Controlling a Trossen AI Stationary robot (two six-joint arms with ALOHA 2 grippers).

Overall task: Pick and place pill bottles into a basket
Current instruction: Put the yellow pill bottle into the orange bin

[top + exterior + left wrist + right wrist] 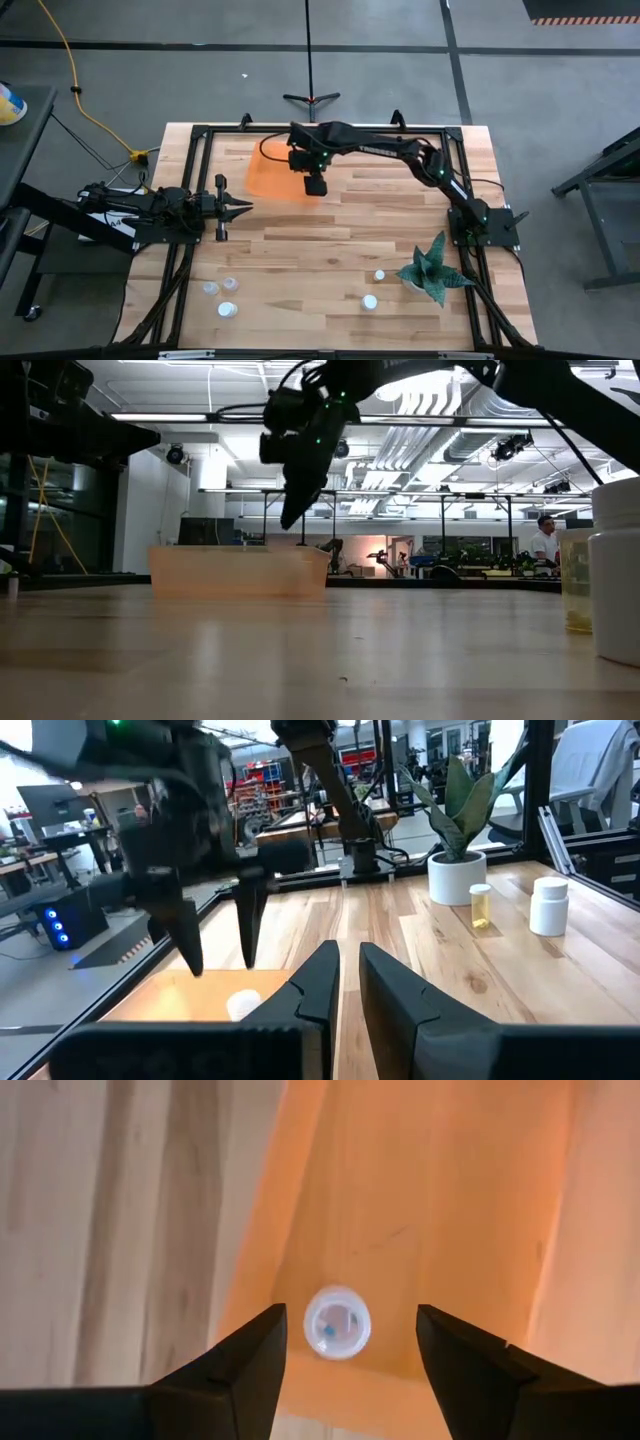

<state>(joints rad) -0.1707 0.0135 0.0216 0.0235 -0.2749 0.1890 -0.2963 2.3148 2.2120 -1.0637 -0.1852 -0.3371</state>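
Right tool (345, 1355) above orange basket (272, 170) near the table's (330, 250) far edge, fingers apart, one pill bottle (337, 1321) inside by the basket wall, maybe standing, five bottles (222, 295) near the front edge, left tool (238, 208) almost together, wide bare wood between.

Wooden plank surface (330, 240) with a black frame (200, 135) along its edges. Spiky green plant (434, 268) in a white pot near the right front corner. Yellow cable (75, 75) on the grey floor (150, 50). Black stand (311, 97) behind the surface. A person (544, 540) far off in the room.
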